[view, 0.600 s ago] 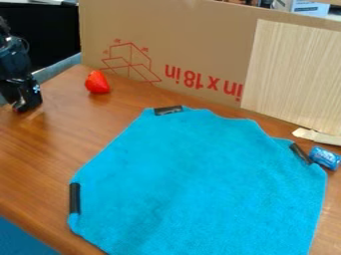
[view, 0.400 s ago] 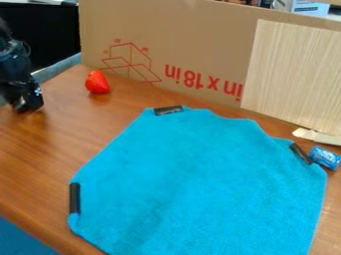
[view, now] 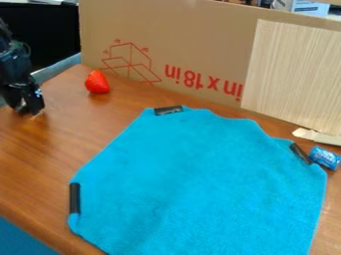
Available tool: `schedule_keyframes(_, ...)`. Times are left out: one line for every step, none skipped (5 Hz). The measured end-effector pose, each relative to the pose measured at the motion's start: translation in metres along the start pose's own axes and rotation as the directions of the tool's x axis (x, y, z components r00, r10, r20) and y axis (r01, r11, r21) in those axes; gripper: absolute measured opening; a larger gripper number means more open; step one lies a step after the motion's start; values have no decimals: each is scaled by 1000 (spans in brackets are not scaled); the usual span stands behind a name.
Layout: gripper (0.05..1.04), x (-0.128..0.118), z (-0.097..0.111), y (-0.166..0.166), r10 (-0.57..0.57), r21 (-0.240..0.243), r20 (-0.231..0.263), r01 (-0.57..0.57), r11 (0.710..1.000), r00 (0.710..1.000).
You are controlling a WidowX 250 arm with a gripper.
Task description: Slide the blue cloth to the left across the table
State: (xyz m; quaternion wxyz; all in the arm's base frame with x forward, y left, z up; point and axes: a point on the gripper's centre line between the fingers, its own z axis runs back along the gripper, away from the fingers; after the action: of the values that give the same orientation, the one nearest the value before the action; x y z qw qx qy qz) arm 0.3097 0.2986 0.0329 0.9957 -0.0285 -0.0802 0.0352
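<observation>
Single fixed camera above the wooden table point(view: 37, 159), slanted down toward the upright cardboard point(view: 200, 50) behind.

Bench point(view: 40, 159), cam view: strawberry point(view: 97, 82) R of my claw point(view: 31, 114), cardboard point(view: 200, 40) standing behind. Cloth point(view: 200, 184) up front, strips point(view: 75, 198) on 3 edges; can point(view: 325, 158) just beside its R edge. Wood sheet point(view: 293, 74) before cardboard, R end.

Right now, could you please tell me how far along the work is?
The blue cloth looks spread out. Nothing clear is in hand; the gripper hangs at the view's left. Possibly left: the red strawberry and blue cylinder, both untouched, off the cloth.
</observation>
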Motion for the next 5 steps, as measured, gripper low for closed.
schedule_keyframes(999, -6, 8, -5, 9, 14, -4, -9, 1000, 1000)
schedule_keyframes(999, -9, 24, -15, -4, 13, 20, 4, 1000, 1000)
schedule_keyframes(999, -24, 38, -33, -48, 52, 11, 47, 998, 999)
schedule_keyframes(999, -39, 37, -69, -109, 38, -67, 112, 993, 992)
schedule_keyframes(999, -58, 28, -107, -179, 14, -109, 182, 983, 978)
